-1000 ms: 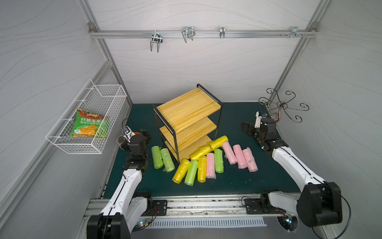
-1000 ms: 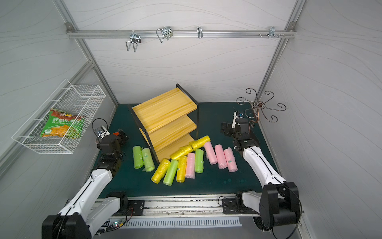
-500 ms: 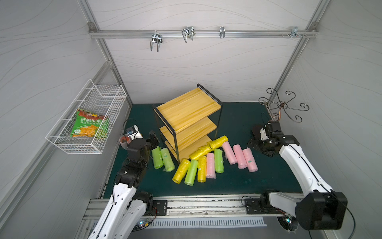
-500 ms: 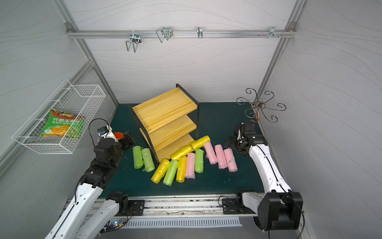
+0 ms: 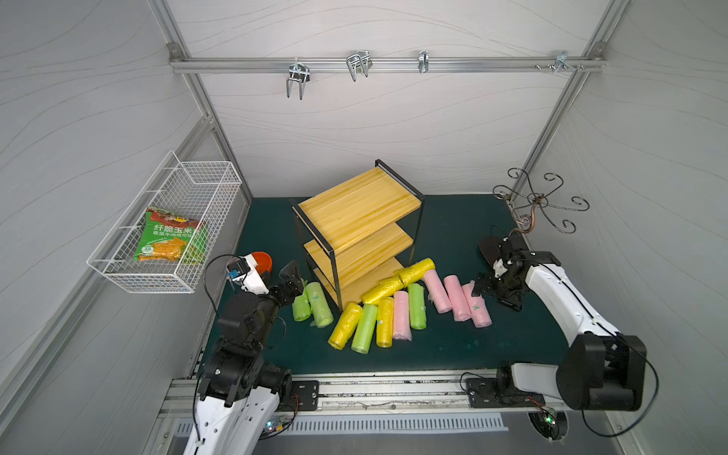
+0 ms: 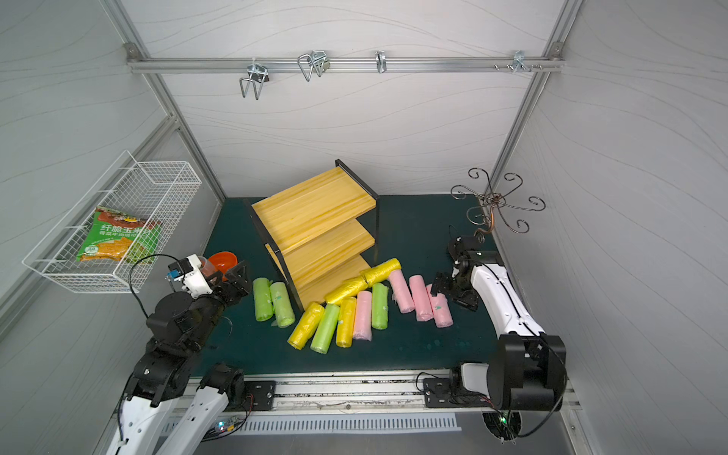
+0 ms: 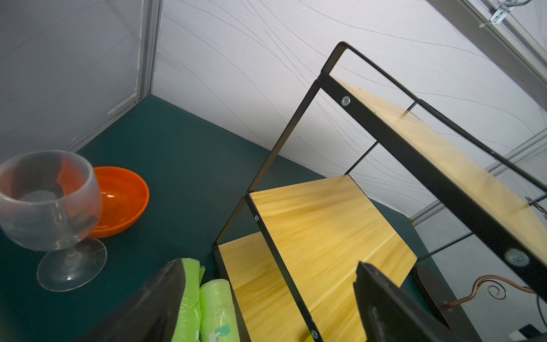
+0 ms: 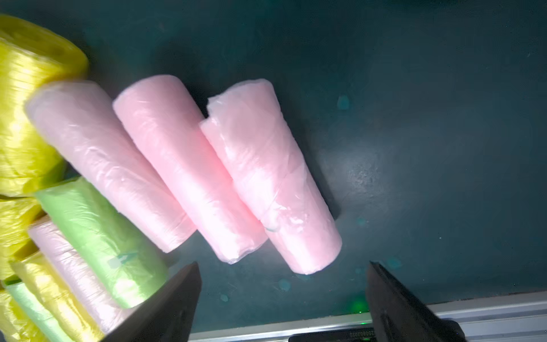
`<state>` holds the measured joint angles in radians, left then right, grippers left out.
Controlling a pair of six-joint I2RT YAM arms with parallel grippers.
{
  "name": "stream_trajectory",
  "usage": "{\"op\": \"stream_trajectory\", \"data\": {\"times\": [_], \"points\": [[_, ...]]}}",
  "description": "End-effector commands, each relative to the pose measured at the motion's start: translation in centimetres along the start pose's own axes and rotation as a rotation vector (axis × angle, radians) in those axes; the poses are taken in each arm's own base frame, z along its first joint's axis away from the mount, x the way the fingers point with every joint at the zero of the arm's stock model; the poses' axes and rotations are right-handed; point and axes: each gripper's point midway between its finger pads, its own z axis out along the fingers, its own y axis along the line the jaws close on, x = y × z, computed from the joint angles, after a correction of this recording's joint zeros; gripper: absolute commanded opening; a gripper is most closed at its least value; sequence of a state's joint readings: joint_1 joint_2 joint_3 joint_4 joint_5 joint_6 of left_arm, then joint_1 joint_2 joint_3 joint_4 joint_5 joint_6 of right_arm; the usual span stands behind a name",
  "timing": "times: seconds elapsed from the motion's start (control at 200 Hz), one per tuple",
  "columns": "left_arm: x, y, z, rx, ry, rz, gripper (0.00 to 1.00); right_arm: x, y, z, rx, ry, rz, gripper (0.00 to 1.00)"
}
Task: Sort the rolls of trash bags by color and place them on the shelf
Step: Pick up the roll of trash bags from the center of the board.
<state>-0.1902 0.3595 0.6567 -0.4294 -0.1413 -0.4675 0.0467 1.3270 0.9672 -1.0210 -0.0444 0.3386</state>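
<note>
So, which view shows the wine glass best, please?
The left wrist view: the wine glass stands close and clear. Both top views largely hide it behind the left arm; the right wrist view lacks it.

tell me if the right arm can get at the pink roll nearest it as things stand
Probably yes. The right tool hangs open over one end of that pink roll. Nothing lies on it, and bare mat flanks one side. The next pink roll lies against the other.

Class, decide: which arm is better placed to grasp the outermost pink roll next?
Right: the right gripper, open, hovers by that pink roll; the left gripper is far off, by two green rolls.
</note>
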Motion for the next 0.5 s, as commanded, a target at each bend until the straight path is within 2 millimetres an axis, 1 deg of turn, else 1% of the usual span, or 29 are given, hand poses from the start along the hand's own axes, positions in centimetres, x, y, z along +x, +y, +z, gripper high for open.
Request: {"op": "stream_trajectory", "data": {"times": [0.0,0.12,0.2,0.355,0.495], "points": [[-1.6,-1.6,-1.0,0.067,-0.036,-0.008,0.95,0.0,-0.2,1.4,0.033,0.062,-0.024,0.91],[-1.6,-1.7,-0.9,0.076,-0.038,-0.016,0.95,-0.4,-0.4,3.3,0.087,0.116,-0.038,0.91],[-1.6,-1.7,-1.0,0.074,-0.041,-0.016,0.95,-0.8,-0.9,4.0,0.141,0.13,-0.04,0.91],[-1.7,-1.5,-1.4,0.074,-0.052,-0.018,0.95,-1.9,-1.4,4.3,0.171,0.095,-0.034,0.85],[-1.7,-1.2,-1.6,0.063,-0.066,-0.025,0.96,-2.1,-1.0,5.9,0.165,0.127,-0.024,0.74]]}}
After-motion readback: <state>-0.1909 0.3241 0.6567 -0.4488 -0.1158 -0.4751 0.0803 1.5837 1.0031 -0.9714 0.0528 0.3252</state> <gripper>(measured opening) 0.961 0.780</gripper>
